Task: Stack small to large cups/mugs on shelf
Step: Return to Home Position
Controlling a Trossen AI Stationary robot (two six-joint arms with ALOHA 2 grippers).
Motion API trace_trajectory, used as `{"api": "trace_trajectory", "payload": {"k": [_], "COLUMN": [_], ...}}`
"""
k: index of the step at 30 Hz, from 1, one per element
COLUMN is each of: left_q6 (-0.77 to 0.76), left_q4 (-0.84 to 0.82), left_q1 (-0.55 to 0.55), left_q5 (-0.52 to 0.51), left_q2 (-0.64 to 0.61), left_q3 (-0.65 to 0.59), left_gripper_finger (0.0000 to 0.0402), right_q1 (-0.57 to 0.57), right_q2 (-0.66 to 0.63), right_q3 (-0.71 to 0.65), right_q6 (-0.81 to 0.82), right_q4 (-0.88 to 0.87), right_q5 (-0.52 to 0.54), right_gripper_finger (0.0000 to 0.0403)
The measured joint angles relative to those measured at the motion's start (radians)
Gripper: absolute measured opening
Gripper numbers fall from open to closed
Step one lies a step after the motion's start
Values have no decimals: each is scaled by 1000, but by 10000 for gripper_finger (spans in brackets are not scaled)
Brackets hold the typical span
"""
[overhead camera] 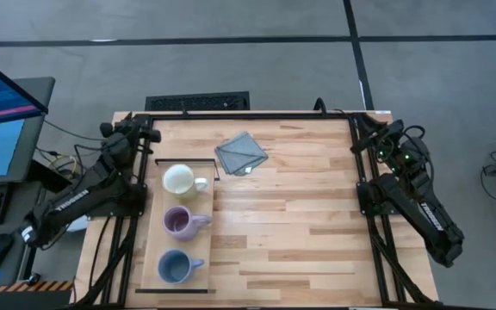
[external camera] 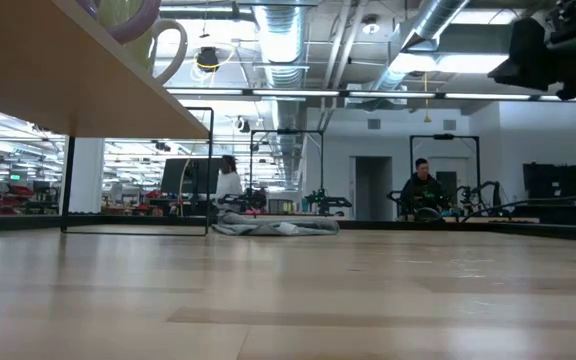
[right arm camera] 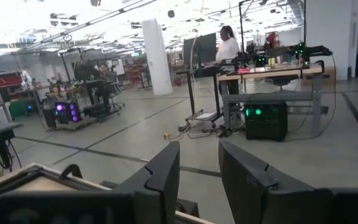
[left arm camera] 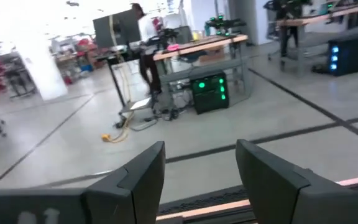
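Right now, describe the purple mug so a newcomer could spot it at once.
On the plank table, look to the pale-wood shelf running along its left side in the high view. Three mugs stand in a row on it; the purple mug is the middle one, between the cream-white mug and the grey-blue mug. Its purple colour is unique there.

Tabletop (overhead camera: pixel 300 215) evenly lit from overhead; shadows on it faint and short. Low view: bright ceiling strip lights (external camera: pixel 298 92) beyond the tabletop, soft sheen on its planks, shelf (external camera: pixel 58 90) underside shaded. Left wrist view: hall (left arm camera: pixel 17 37) beyond the tabletop washed out by glare.
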Motion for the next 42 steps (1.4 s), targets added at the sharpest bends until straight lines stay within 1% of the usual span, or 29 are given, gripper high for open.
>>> {"api": "trace_trajectory", "payload": {"k": [3, 5, 7, 10, 14, 18, 23, 25, 29, 34, 39, 40, 42], "left_q6": [-29, -57, -46, -59, -65, -95, -91, -104, -131, -195, -127, -118, -99], "left_q4": [0, -4, -7, -22, -113, -140, -126, -125, -122, -106, -110, -111, -110], "left_q1": [3, 3, 3, 3, 3, 3, 3, 3, 3, 4, 4, 4, 3], "left_q5": [41, 43, 41, 18, 10, 12, 26, 40, -2, -12, -15, -6, 45], "left_q2": [-1, -15, -38, -102, -215, -323, -314, -322, -325, -320, -322, -322, -321], "left_q3": [0, 0, -1, -1, -3, -52, -90, -112, -149, -196, -196, -196, -196], "left_gripper_finger": [189, 189, 189, 189, 189, 189, 189, 189, 189, 189, 189, 189, 189], "right_q1": [0, 0, 0, 7, 36, 60, 90, 100, 123, 138, 136, 136, 136], "right_q2": [-3, -12, -25, -23, -23, -23, -24, -22, -23, -23, -23, -23, -22], "right_q3": [0, -1, -23, -75, -159, -224, -283, -304, -304, -304, -305, -305, -305], "right_q6": [-6, -14, -14, -9, -23, -21, 0, 7, 1, -25, -31, -25, -25], "right_q4": [-9, -28, -30, 58, 195, 286, 368, 356, 350, 339, 295, 270, 219], "right_q5": [0, 0, 0, -1, -3, 25, 26, 27, 35, 93, 105, 109, 115], "right_gripper_finger": [134, 134, 134, 134, 134, 134, 134, 134, 134, 134, 134, 134, 134]}}
